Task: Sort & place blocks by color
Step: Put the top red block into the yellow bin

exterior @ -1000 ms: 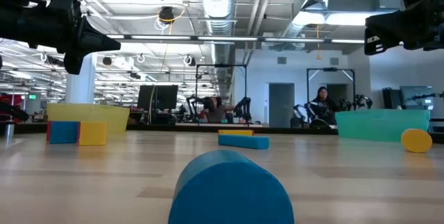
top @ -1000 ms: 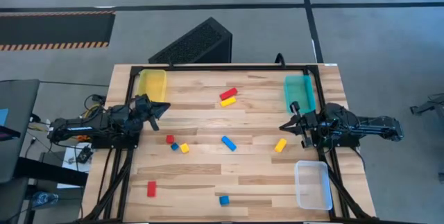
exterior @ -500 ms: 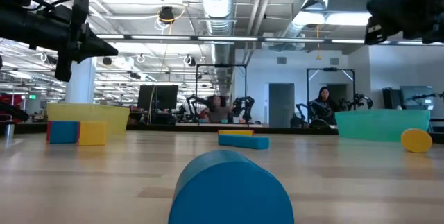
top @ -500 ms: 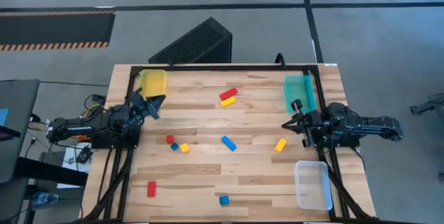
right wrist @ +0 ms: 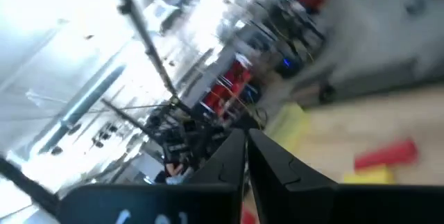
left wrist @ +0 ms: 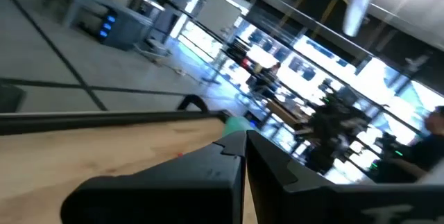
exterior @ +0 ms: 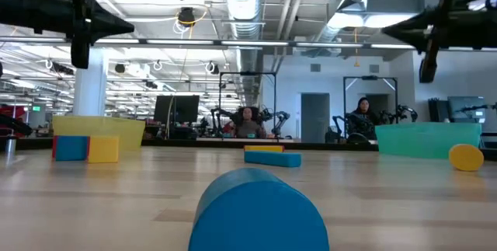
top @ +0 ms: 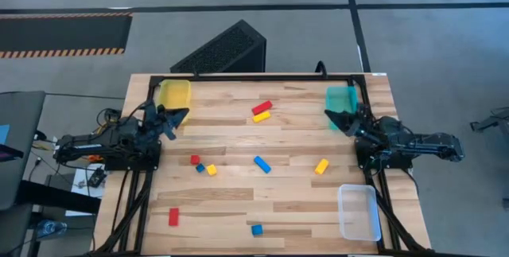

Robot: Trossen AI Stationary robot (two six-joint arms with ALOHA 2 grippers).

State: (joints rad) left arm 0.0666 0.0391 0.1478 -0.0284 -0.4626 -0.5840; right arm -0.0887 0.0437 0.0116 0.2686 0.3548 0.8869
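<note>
Left gripper closed, right gripper slightly open, both empty at the table's side edges; blocks unsorted on the tabletop.

The left gripper (top: pixel 169 116) is held with its fingers pressed together beside the yellow tray (top: pixel 174 95) at the far left corner; the right gripper (top: pixel 340 117) is slightly open, over the teal tray (top: pixel 343 98) at the far right corner. The blocks (top: pixel 261 164) are scattered across the middle and near parts of the tabletop (top: pixel 238 209), none in a tray; a clear tray (top: pixel 358 212) sits at the near right corner. The blocks are judged light, rigid and smooth, best pinched across their short flat sides; the round-ended ones may roll.
</note>
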